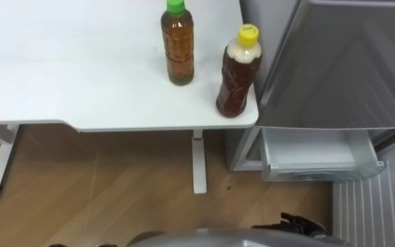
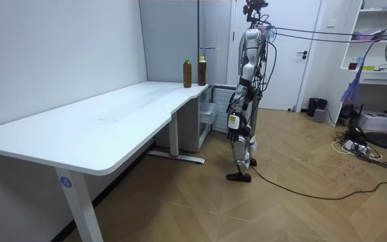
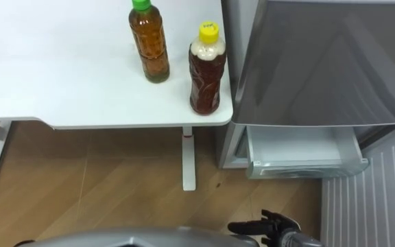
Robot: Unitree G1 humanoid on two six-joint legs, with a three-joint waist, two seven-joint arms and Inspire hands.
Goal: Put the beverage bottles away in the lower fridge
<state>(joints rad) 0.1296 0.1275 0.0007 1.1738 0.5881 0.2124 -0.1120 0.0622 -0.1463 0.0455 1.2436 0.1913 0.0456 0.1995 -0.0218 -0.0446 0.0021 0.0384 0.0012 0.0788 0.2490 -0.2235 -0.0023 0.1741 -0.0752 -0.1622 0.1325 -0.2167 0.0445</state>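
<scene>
Robot stands upright on the wood floor (image 1: 115,192) at the end corner of the white table (image 1: 81,68), facing it, with the grey fridge (image 1: 348,62) just to the side. Right hand (image 3: 266,228) sits low at the bottom edge of the eye views, close to the robot's body. It is open. Left hand (image 2: 234,119) hangs by the hip in the room view and is too small to tell its state.

Both drinks are on the table, well ahead of the right hand, up and to its left, and far from touching it. Green-capped bottle (image 1: 177,51) is the farther one, set further in on the tabletop. It stands upright with its long axis vertical and its cap up, and holds amber liquid. Yellow-capped bottle (image 1: 238,79) is the nearer one, right at the table corner closest to the fridge. It is also upright with its long axis vertical and its cap up, and holds darker brown liquid. The two bottles are near each other but not touching.

Ahead of the right hand and a bit to its right, the fridge's white lower drawer (image 1: 317,154) is pulled out below the grey front. It sits lower than the tabletop, just past the table corner. A ribbed white panel (image 1: 376,199) lies right of the hand, beside the drawer.
</scene>
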